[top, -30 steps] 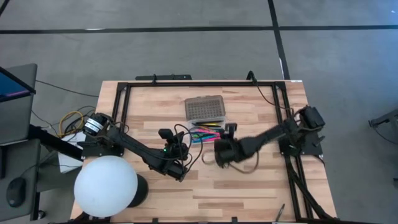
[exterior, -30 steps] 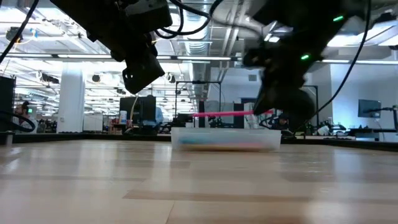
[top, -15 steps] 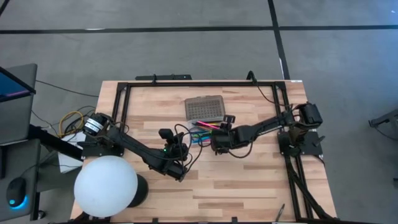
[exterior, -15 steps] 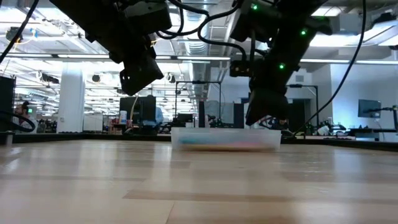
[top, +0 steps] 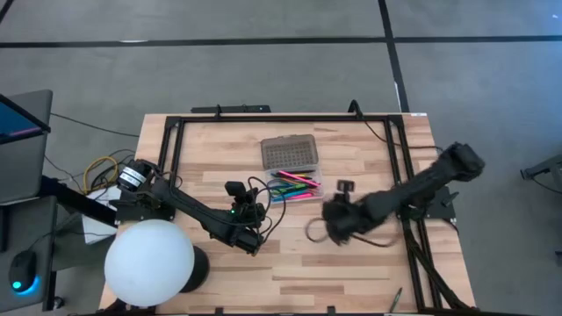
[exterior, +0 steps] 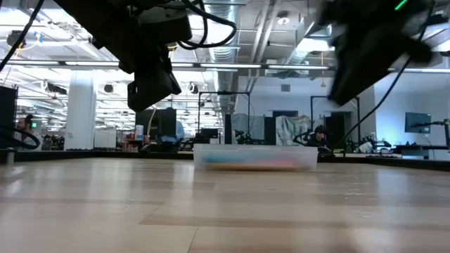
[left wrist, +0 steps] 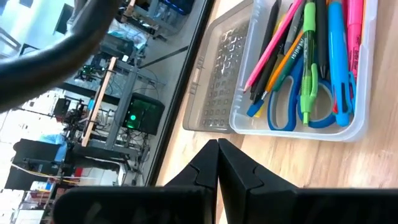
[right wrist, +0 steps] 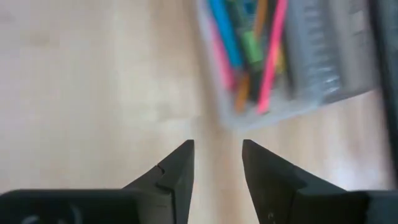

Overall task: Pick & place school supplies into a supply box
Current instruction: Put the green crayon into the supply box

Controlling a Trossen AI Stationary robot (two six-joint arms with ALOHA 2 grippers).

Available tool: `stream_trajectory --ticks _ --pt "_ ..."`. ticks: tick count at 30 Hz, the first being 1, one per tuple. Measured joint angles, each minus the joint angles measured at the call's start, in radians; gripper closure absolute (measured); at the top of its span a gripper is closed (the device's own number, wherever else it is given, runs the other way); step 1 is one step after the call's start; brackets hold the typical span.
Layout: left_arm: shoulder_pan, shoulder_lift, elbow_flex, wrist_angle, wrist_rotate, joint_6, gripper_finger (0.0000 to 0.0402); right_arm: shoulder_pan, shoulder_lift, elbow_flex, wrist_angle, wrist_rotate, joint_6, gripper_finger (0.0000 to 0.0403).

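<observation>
- The small clear plastic supply box (top: 294, 185), its grey grid-textured lid (top: 288, 153) laid open toward the table's far edge, sits near the middle of the wooden table (top: 351, 272).
- Pink, green, blue and orange pens with blue-handled scissors (left wrist: 298, 109) lie inside the tray (no readable writing shows).
- The right gripper (right wrist: 217, 167) hovers beside the box, fingers apart and empty.
- The left gripper (left wrist: 217, 163), fingers pressed together, hangs near the box.

Even, bright overhead light falls on the table (top: 351, 272), with soft shadows. The right arm (top: 395, 197) smears with motion blur; beyond its open fingers (right wrist: 177, 171), the pens (right wrist: 249, 50) look unfocused.
</observation>
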Motion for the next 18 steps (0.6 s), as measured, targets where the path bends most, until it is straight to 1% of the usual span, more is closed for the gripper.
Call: stream_trajectory --ticks 4,7,11,16,18 --pt "0.000 0.000 0.000 0.001 -0.003 0.016 0.0401 0.123 -0.105 0.000 -0.061 -0.115 0.212 0.0284" --pt "0.000 0.000 0.000 0.018 -0.009 0.039 0.0401 0.203 -0.136 0.000 -0.087 -0.212 0.407 0.0285" --pt "0.000 0.000 0.000 0.092 -0.044 0.117 0.0401 0.288 -0.138 0.000 -0.118 -0.376 0.669 0.0285" --pt "0.005 0.000 0.000 0.186 -0.050 0.238 0.0401 0.383 -0.091 0.000 -0.153 -0.513 0.868 0.0285" --pt "0.011 0.000 0.000 0.209 -0.050 0.264 0.0401 0.409 -0.067 0.000 -0.154 -0.587 0.987 0.0285"
